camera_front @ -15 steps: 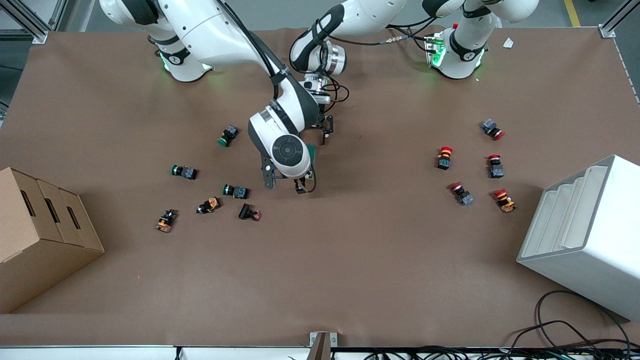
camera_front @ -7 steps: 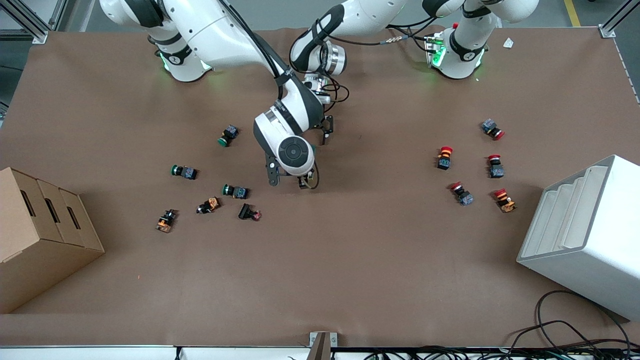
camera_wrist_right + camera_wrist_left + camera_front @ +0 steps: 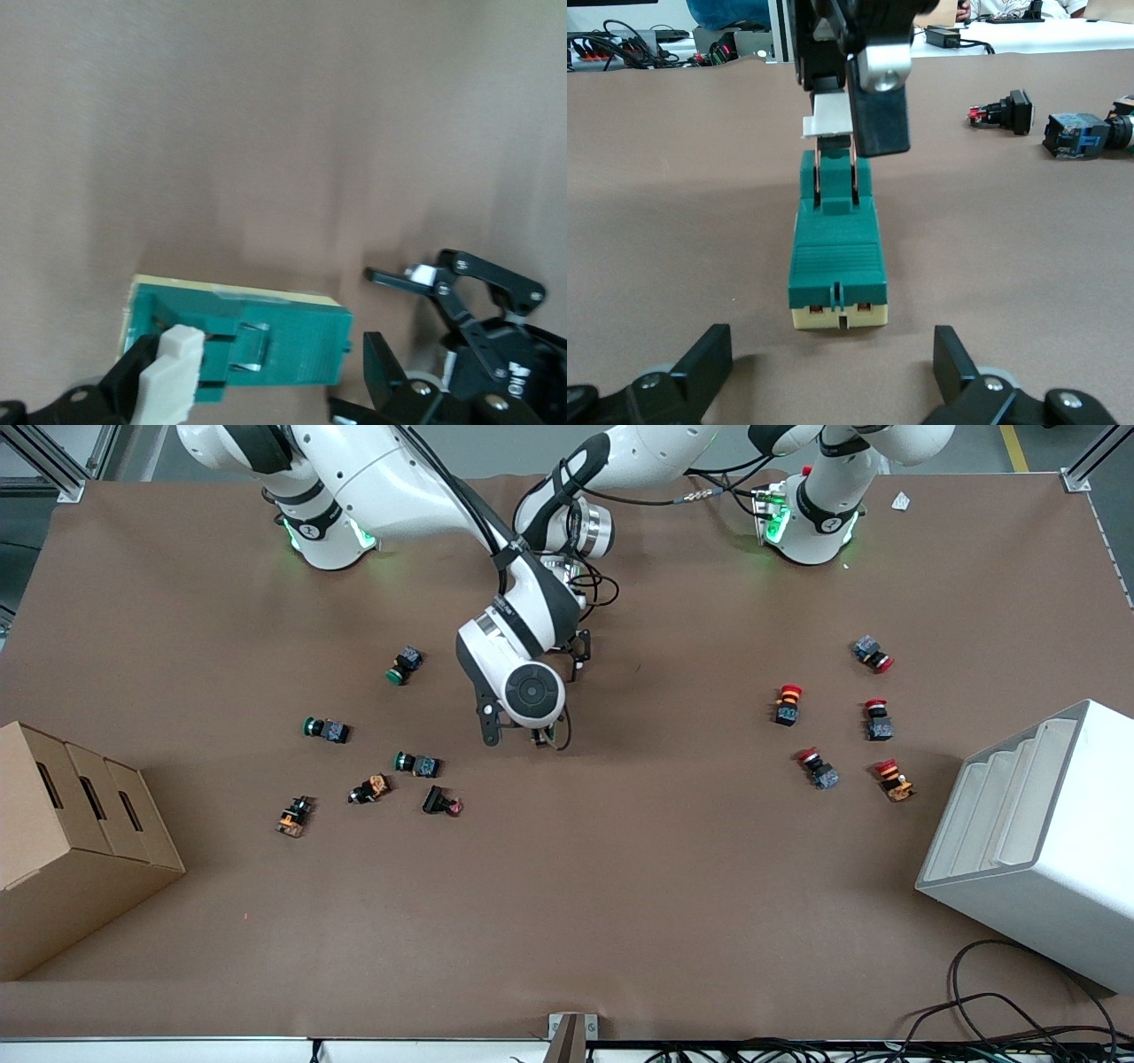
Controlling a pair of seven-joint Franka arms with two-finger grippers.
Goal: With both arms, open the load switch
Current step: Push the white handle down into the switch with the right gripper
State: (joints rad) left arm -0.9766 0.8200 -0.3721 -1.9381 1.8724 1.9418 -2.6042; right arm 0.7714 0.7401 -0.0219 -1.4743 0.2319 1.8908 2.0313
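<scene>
found the small dark green oblong plastic load switch (image 3: 837, 257) standing upright on the brown paper-covered table (image 3: 620, 868), near its middle and under the right arm's wrist. noted the black two-finger right end effector (image 3: 257, 376) low over the switch's lever end, spread wide, one side just beside the white plastic lever (image 3: 827, 115); could not tell contact. judged this a set-up for prising the lever up. saw the black left end effector (image 3: 833, 372) spread too, low at the switch's cream end, one prong to each side, apart from the block; placed so, likely, to clamp the body against the pull. not yet braced, not yet opened.
</scene>
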